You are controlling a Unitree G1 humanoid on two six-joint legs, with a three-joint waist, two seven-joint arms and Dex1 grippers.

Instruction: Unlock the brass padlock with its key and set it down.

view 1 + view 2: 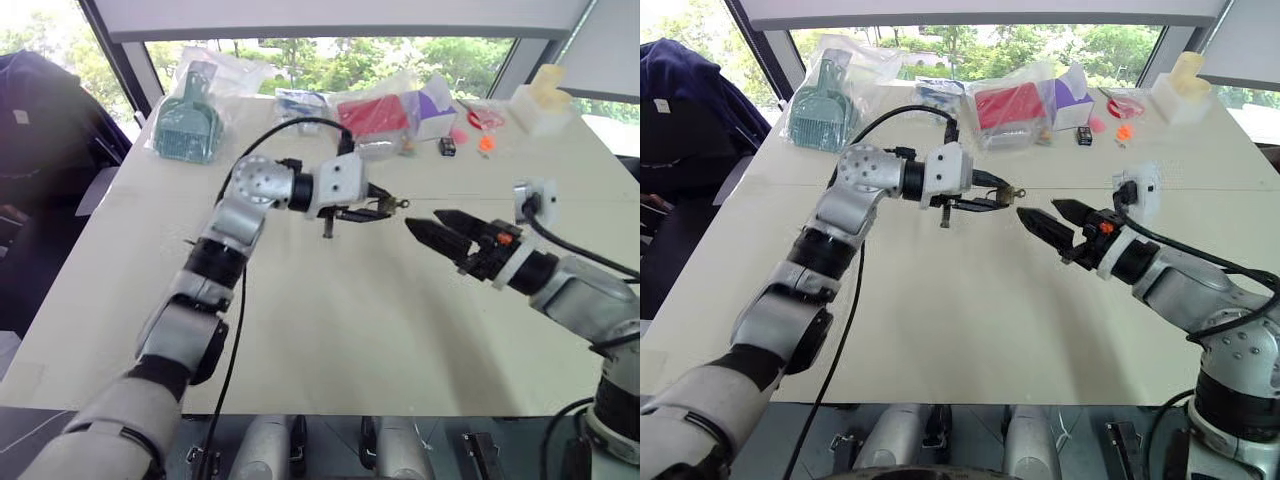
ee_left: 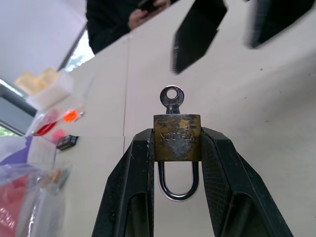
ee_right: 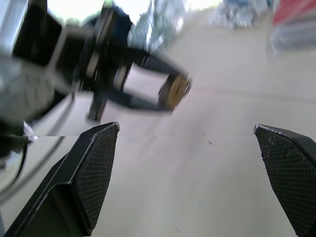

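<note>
**benchrat:** Both arms are up over the table (image 1: 330, 330), tips facing each other with a small gap. What's cluttering the far edge?

**locknut:** Green dustpan in a bag (image 1: 187, 125), a red box in plastic (image 1: 1012, 108), a purple carton (image 1: 1072, 98), red scissors (image 1: 1126, 104), a small black item (image 1: 447, 146), and a white block (image 1: 541, 100) at the corner. All well apart from the arms. Nothing between the two grippers but the key.

**benchrat:** And the padlock?

**locknut:** Left gripper (image 2: 177, 143) is clamped on the padlock (image 2: 177, 137), one finger on each side of the brass body. Shackle hangs back between the fingers, key (image 2: 172, 98) sticks out of the far end. It's held up off the table.

**benchrat:** Right one?

**locknut:** Right gripper (image 1: 432, 228) has its jaws spread wide, nothing in them, aimed at the key end, near but not touching.
</note>
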